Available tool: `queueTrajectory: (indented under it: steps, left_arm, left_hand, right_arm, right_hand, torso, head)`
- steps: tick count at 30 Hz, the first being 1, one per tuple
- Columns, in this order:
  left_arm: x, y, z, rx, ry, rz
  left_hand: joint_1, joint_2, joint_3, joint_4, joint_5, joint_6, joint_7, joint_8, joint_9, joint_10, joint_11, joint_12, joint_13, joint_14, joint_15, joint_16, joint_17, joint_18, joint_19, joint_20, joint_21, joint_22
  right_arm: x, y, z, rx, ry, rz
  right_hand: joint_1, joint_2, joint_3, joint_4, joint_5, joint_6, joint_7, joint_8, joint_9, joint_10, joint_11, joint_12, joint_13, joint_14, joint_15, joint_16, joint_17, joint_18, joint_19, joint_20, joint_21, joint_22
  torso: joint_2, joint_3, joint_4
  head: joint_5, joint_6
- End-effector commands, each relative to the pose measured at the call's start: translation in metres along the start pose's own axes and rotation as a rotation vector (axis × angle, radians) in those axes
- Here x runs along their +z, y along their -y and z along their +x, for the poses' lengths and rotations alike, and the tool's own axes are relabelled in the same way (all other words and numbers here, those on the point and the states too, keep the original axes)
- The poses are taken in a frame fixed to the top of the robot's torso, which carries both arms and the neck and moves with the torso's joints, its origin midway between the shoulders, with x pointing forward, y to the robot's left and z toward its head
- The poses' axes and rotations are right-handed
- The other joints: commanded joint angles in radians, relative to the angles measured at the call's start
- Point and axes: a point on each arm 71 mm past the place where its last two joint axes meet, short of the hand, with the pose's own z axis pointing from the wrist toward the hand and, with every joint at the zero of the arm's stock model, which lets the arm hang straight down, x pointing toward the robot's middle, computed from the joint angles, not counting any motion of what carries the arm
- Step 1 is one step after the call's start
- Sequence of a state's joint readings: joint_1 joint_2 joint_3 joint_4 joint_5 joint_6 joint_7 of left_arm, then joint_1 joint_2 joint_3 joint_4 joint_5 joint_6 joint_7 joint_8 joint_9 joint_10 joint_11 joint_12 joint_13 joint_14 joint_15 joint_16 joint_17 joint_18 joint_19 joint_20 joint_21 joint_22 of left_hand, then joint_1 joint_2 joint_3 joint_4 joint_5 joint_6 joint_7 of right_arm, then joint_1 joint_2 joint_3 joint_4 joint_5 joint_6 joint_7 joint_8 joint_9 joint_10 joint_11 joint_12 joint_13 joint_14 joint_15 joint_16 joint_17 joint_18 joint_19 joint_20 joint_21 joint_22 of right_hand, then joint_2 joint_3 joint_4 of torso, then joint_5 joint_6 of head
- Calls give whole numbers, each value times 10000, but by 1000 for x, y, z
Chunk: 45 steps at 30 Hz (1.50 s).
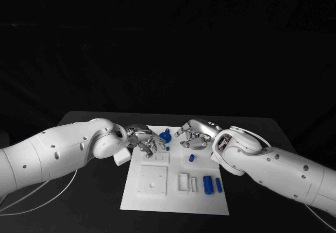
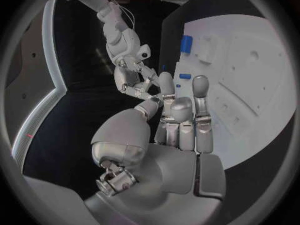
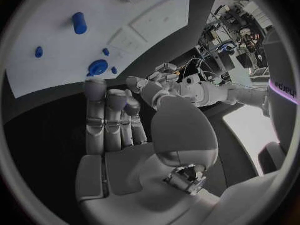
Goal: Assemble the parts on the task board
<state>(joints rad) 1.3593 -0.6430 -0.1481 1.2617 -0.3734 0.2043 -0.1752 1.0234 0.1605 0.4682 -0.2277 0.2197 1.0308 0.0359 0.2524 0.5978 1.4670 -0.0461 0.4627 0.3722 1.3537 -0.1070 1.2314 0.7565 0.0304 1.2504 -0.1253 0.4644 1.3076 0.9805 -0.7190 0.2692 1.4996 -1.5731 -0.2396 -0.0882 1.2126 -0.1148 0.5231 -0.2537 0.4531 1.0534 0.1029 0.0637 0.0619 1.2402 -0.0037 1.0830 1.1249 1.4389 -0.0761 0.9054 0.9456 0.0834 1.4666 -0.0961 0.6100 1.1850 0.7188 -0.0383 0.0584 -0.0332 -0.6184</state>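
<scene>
The white task board (image 1: 175,199) lies in the middle of the black table. At its far end stands a round blue part (image 1: 165,137), between my two hands. My left hand (image 1: 143,138) hovers just left of it, my right hand (image 1: 194,136) just right of it. Neither holds anything. In the left wrist view the left hand (image 2: 181,120) has its fingers stretched out side by side over the board's edge (image 2: 250,85). In the right wrist view the right hand (image 3: 115,120) is likewise stretched out, with the round blue part (image 3: 97,67) beyond its fingertips.
A small blue part (image 1: 191,158) lies mid-board. A blue cylinder (image 1: 208,184) and a thinner blue piece (image 1: 218,184) lie at the board's near right. White raised blocks (image 1: 154,179) take up the near left. Black table surrounds the board.
</scene>
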Motion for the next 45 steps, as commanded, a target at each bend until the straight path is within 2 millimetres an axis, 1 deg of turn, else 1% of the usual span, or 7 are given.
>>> queueTrajectory:
  steps: [1, 8, 13, 20, 23, 28, 45]
  left_arm:
    - [-1, 1, -2, 56, 104, 20]
    - [-6, -3, -11, -199, 651, 167]
    - [-12, -7, -23, -631, 1373, 375]
    - [-27, -9, -48, -1251, 2650, 1244]
    - [-34, -7, -61, -1276, 3395, 1955]
    - [-45, -7, -79, -1259, 4449, 2679]
    - [-65, -15, -112, -1116, 6234, 3004]
  left_hand:
    - [134, 30, 11, -25, 11, 89, -1, -22, -14, 30, 16, 24, -13, 2, -25, 54, 9, 60, -3, -23, -10, 180]
    - [178, -145, -159, 168, -116, -5, 48, -239, -273, -64, 29, -65, -56, -81, 4, -124, -233, 55, -14, -3, -58, 154]
    - [27, -877, -1239, 872, -1666, -824, 454, -1124, -1491, -721, 247, -813, -614, -532, 252, -1001, -1181, 57, -267, 197, -474, -80]
    - [-33, -2018, -3524, 1796, -1705, -1466, 1002, -1794, -2973, -2188, 1027, -2456, -1975, -2210, 1012, -3658, -2674, -52, -1573, 876, -2187, -1297]
    - [769, -1881, -4564, 2282, -1712, -1253, 1001, -1723, -4154, -2420, 1332, -3386, -3044, -2363, 1499, -6640, -4534, 27, -1972, 1500, -4003, -3496]
    - [1409, -1843, -4892, 2703, -1733, -776, 966, -1644, -5330, -3097, 1549, -3969, -3108, -1727, 1901, -9875, -6070, -132, -2736, 1922, -4001, -7359]
    - [2318, -1366, -5222, 1985, -1687, -525, 1089, -1651, -5327, -3096, 1601, -3967, -3107, -1234, 1879, -10730, -5822, -134, -1941, 1888, -3919, -10485]
  right_arm:
    - [0, 3, -3, -92, 366, 134]
    - [0, 21, -15, 402, 1056, 620]
    - [-1, 43, -32, 1142, 1746, 1221]
    - [-6, 78, -52, 2215, 2431, 2148]
    - [-8, 93, -58, 2517, 2642, 2502]
    - [-12, 108, -64, 2690, 2845, 2850]
    - [-13, 120, -67, 2676, 2924, 3100]
  right_hand:
    - [-2, -92, -16, 84, -44, 15, 59, -23, -2, 19, 27, -7, 10, 14, 33, 5, 20, 83, 460, 11, -51, 14]
    - [-86, -51, -1243, 627, -1258, 25, 72, -19, 1, 54, 64, 57, 26, 41, 76, 29, 24, 108, 485, 58, -87, -48]
    - [399, 140, -3686, 1566, -1567, -229, 60, -12, 9, -35, 66, -45, -73, 24, 84, -16, -17, 156, 480, 71, -173, -240]
    - [634, 186, -4846, 2285, -2024, -465, 82, -18, 1, -58, 97, -50, -91, 25, 85, -9, 8, 176, 480, 75, -149, -338]
    - [691, 199, -4967, 2398, -2069, -468, 85, -23, -1, -60, 101, -50, -96, 23, 89, -21, 6, 178, 477, 75, -152, -370]
    - [757, 243, -4951, 2377, -2058, -431, 83, -19, 1, -59, 98, -49, -96, 19, 86, -26, 5, 178, 475, 75, -146, -376]
    - [799, 345, -4680, 2074, -2004, -362, 88, -21, 1, -45, 91, -29, -80, 22, 80, -21, 26, 171, 473, 68, -113, -400]
  torso:
    - [3, 4, -2]
    - [4, -6, -9]
    - [4, -14, -12]
    - [3, -12, -3]
    - [3, -11, 1]
    - [3, -3, -5]
    - [1, -18, 1]
  head:
    - [-8, 19]
    - [-29, 42]
    - [-44, 50]
    - [-60, 42]
    - [-50, 46]
    - [-23, 71]
    - [126, 157]
